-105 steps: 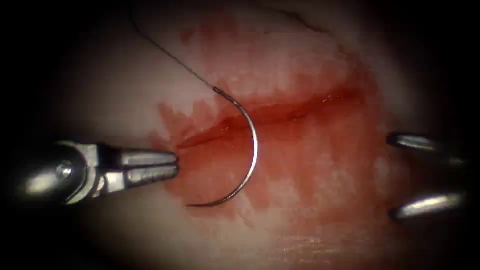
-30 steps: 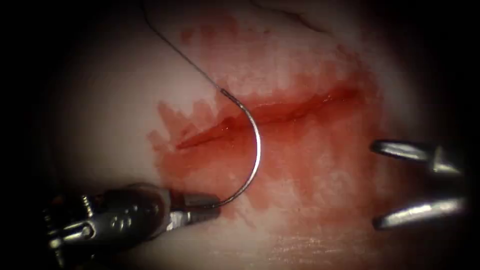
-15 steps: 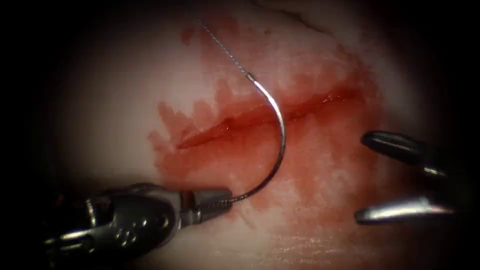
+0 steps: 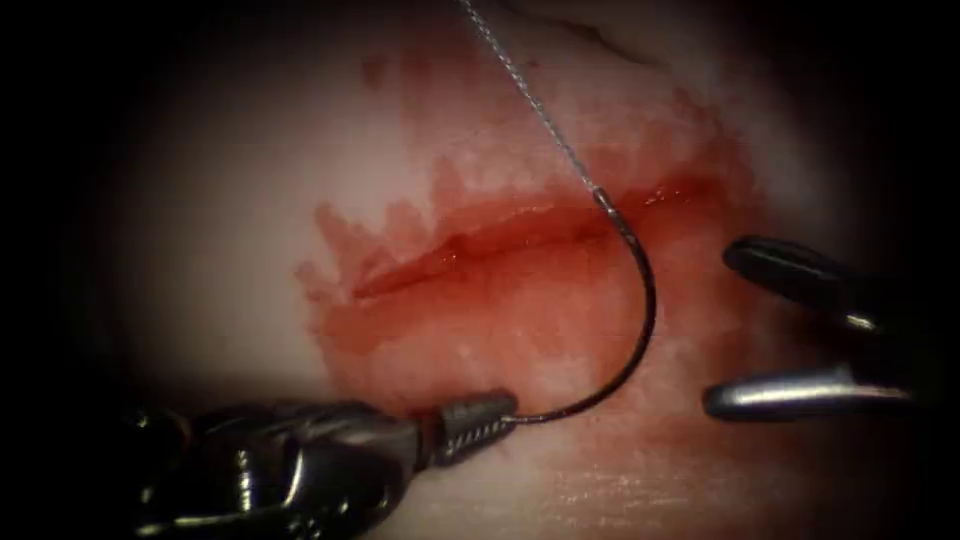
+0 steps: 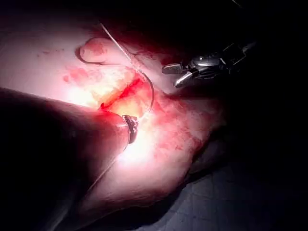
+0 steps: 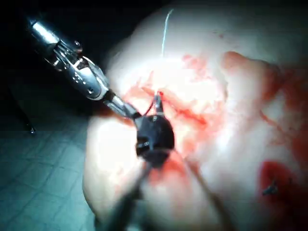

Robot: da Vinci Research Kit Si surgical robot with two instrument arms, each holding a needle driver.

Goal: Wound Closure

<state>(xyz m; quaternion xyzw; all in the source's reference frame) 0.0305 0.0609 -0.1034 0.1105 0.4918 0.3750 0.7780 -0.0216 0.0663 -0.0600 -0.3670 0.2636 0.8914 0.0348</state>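
While left tool [image 4: 478, 425] grips needle [image 4: 640, 330] near tip, needle clear of tissue [image 4: 240, 200], thread [image 4: 530, 100] trailing, right tool [image 4: 770, 330] wide, empty.

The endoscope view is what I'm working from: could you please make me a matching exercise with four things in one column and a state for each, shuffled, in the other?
Things:
1. left tool
2. right tool
3. needle
4. thread

States:
A. jaws open, holding nothing
B. runs up from the needle's blunt end
C. jaws shut on the needle near its tip
D. curved, lifted off the tissue, its blunt end over the cut

Pairs: 1-C, 2-A, 3-D, 4-B
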